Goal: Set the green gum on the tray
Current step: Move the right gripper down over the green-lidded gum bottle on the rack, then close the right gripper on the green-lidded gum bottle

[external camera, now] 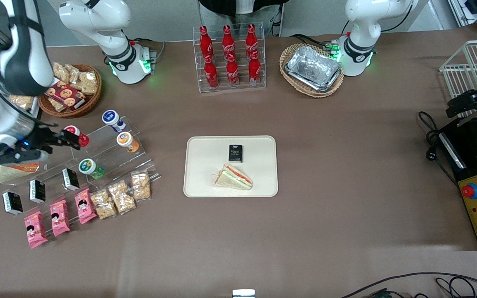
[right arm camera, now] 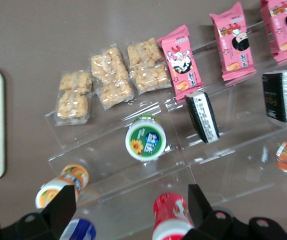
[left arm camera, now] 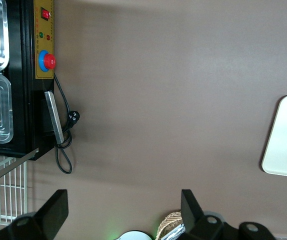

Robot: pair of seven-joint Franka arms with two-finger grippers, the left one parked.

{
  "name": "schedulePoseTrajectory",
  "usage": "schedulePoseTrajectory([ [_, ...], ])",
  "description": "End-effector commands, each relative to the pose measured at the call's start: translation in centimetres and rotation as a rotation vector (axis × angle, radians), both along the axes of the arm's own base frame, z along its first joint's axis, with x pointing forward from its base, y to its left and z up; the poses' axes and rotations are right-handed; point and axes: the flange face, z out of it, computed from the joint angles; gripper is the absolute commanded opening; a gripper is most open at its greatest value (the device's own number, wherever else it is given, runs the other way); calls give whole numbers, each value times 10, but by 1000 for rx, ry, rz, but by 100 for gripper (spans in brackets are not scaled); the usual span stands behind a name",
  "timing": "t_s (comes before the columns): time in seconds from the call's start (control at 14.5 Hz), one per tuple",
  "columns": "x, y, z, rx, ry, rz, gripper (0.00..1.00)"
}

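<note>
Open tool [external camera: 71, 140] above green gum [external camera: 90, 167]

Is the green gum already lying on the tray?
No: the green gum stands on the clear tiered shelf, while the tray holds only a sandwich and a small black box; the open end effector hovers near the shelf.

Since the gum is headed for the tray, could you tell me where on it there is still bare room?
The tray is bare at its working-arm end, and at its parked-arm end beside the black packet. The sandwich crowds the near middle. The green gum sits on the clear stand; the gripper hovers with jaws open beside the red-bodied bottle.
</note>
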Motion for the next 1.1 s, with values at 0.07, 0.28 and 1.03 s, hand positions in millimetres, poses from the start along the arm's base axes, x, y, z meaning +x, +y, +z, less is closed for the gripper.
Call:
schedulePoseTrajectory([
  [0.07, 9, -1, -56, -11, -9, 13, 100],
  [0.28, 14, -2, -78, -14, 6, 12, 100],
  [1.03, 21, -3, -120, -20, 14, 11, 100],
])
